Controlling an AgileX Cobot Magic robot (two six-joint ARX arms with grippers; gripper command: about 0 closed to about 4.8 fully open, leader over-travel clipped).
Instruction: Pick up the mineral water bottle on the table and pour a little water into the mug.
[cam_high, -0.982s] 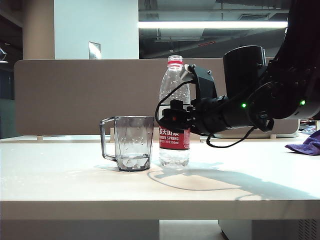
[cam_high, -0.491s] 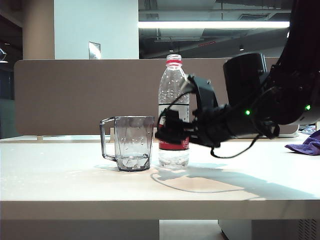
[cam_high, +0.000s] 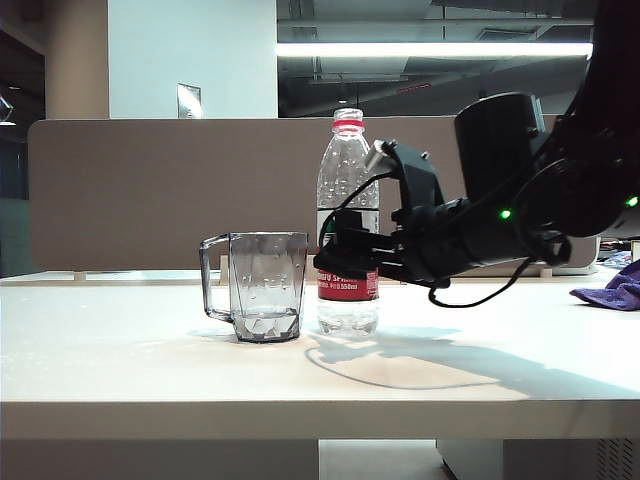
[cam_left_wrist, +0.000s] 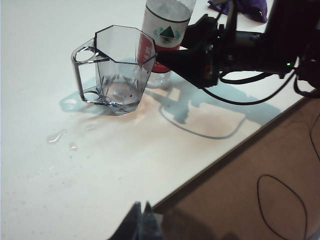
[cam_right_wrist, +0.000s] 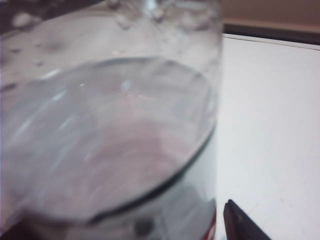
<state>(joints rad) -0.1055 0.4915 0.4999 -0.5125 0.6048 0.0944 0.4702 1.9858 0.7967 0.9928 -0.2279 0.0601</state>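
Observation:
The mineral water bottle (cam_high: 347, 170) stands upright on the table (cam_high: 150, 360), just right of the mug (cam_high: 265, 285). The mug holds a little water at its bottom. My right gripper (cam_high: 345, 262) is level with the bottle's red label, its jaws open on either side of it. In the right wrist view the bottle (cam_right_wrist: 110, 140) fills the frame, and one dark fingertip (cam_right_wrist: 237, 220) stands a small gap off its side. The left wrist view shows the mug (cam_left_wrist: 117, 70), the bottle (cam_left_wrist: 165, 30) and my left gripper (cam_left_wrist: 141, 212), shut and empty above the table's front edge.
A purple cloth (cam_high: 610, 290) lies at the table's far right. Small water drops (cam_left_wrist: 57, 136) sit on the tabletop near the mug. A brown divider panel (cam_high: 150, 190) runs behind the table. A cable loop (cam_left_wrist: 280, 205) lies on the floor below the front edge.
The right gripper's jaws have spread apart from the bottle and the gripper sits slightly lower on the label. The bottle and mug have stayed in place.

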